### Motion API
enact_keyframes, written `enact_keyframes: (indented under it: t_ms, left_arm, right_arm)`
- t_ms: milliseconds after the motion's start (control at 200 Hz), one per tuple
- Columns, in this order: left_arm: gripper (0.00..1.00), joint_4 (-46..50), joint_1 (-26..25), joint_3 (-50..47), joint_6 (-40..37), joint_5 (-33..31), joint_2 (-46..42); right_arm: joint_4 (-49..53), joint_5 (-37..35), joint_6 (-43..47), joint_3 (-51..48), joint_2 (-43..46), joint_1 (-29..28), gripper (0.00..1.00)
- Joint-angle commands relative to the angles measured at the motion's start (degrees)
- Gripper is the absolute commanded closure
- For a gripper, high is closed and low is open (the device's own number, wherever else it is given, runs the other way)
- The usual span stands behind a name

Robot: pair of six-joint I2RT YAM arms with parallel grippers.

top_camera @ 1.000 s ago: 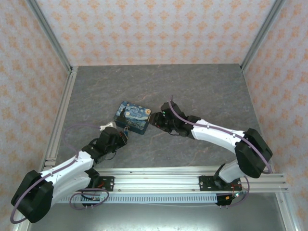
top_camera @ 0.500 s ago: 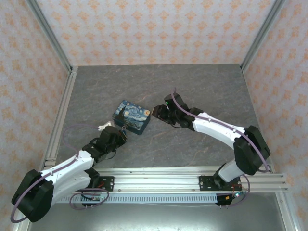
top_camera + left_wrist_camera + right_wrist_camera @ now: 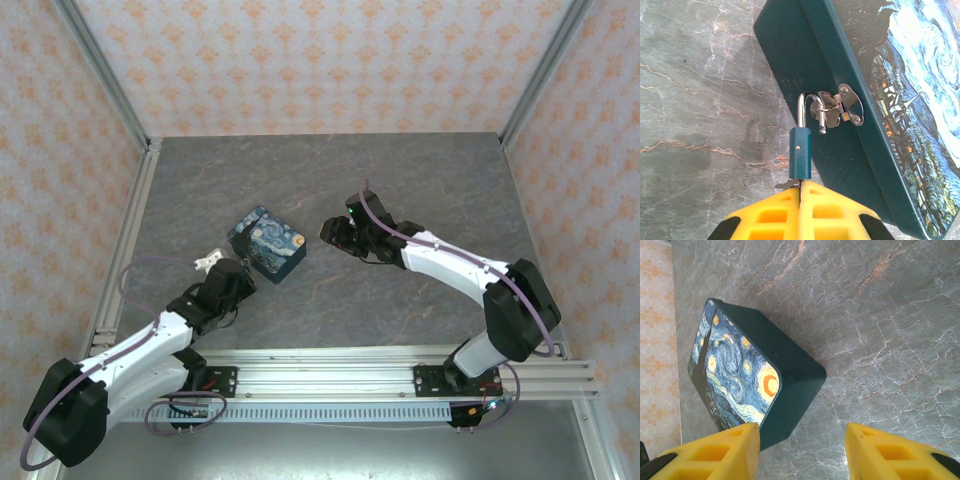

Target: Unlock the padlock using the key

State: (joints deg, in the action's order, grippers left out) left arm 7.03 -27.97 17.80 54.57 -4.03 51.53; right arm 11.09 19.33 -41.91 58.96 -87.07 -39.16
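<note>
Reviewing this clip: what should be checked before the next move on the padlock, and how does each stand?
1. Grip: left hand shut on key, ok.
2. Seating: key in padlock base, ok.
3. Release: shackle end out of the body, seemingly ok.
4. Removal: shackle clear of latch, not ok, hooked through.
5. Support: right hand steadying box, not ok, open and apart.

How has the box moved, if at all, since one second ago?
Yes. In the top view the box has shifted slightly left, toward the left frame rail, and turned a little clockwise.
</note>
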Motion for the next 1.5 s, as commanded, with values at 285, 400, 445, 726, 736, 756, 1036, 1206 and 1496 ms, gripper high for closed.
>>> enact_keyframes:
  t_ms: [285, 400, 445, 726, 736, 756, 1036, 1206, 1496]
  left_arm:
    - [1.00, -4.8, 0.5, 0.0, 2.8, -2.5, 3.1]
    - [1.00, -6.0, 0.6, -0.1, 3.3, -2.4, 2.7]
    - [1.00, -5.8, 0.6, 0.1, 3.3, -2.2, 3.0]
    - [1.00, -6.2, 0.6, -3.4, 5.5, -1.8, 2.1]
    - [1.00, -6.0, 0.6, -3.4, 5.5, -1.8, 1.9]
    - [1.00, -5.7, 0.6, -3.5, 5.5, -1.9, 1.7]
    - [1.00, -4.7, 0.5, -4.9, 5.4, -3.5, -1.1]
    - [1.00, -6.2, 0.5, -4.6, 4.8, -5.3, -1.7]
    - [1.00, -10.1, 0.4, -3.7, 4.8, -6.0, 3.1]
  right_arm:
    - [-3.0, 2.0, 0.5, -2.7, -0.6, 1.0, 0.51]
    - [-4.0, 2.7, 0.1, -3.8, -0.6, 1.4, 0.51]
    - [-4.4, 3.0, -0.1, -4.1, -0.7, 1.5, 0.51]
    - [-6.2, 4.2, -0.5, -5.5, -0.7, 2.2, 0.51]
    - [-6.3, 4.2, -0.5, -5.6, -0.7, 2.3, 0.51]
    - [-6.5, 4.3, -0.6, -5.7, -0.7, 2.3, 0.51]
    - [-8.7, 6.0, -1.6, -6.5, -1.4, 2.6, 0.51]
    - [-9.4, 6.5, -1.9, -6.5, -1.5, 2.7, 0.50]
    - [-10.6, 7.1, -2.0, -5.3, -3.2, 3.0, 0.50]
